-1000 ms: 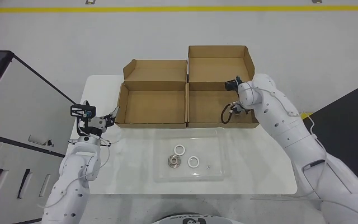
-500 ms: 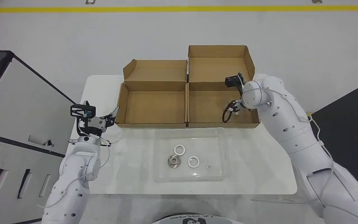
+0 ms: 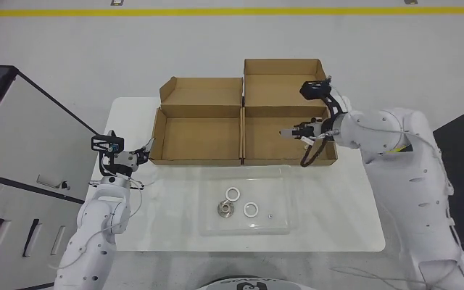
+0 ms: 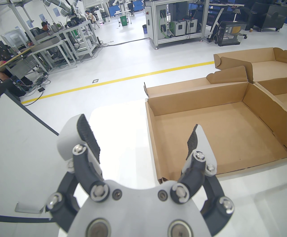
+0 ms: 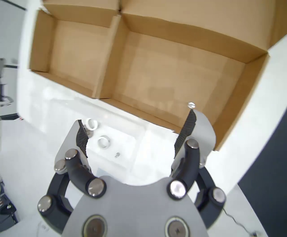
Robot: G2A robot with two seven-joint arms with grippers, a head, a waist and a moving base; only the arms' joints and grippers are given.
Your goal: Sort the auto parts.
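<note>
Hard stuff first: there's a tiny shiny bit (image 5: 191, 104) right at the tip of one finger of the right gripper (image 5: 135, 116). I honestly can't tell if it's lying on the box floor or touching the finger. From the top camera it's too small to make out, and my right arm covers part of the right box (image 3: 268, 138) on its outer side.

The right gripper (image 3: 288, 132) hangs over that box, jaws apart, nothing between them. The left gripper (image 4: 139, 122) is spread too, also holding nothing, parked just beside the outer wall of the left box (image 4: 213, 130).

The other parts sit in the clear tray (image 3: 279, 188) in front of the boxes: a white ring (image 3: 234, 194), a second white ring (image 3: 251, 209), a metal hub (image 3: 225, 209) and a speck of a part (image 3: 270, 214) I can't identify.

The table (image 3: 333, 210) is plain white. The left wrist view gives me the room: pale floor (image 4: 125, 44), a yellow line (image 4: 134, 76), and workbenches (image 4: 56, 44) and racks (image 4: 177, 20) behind.
</note>
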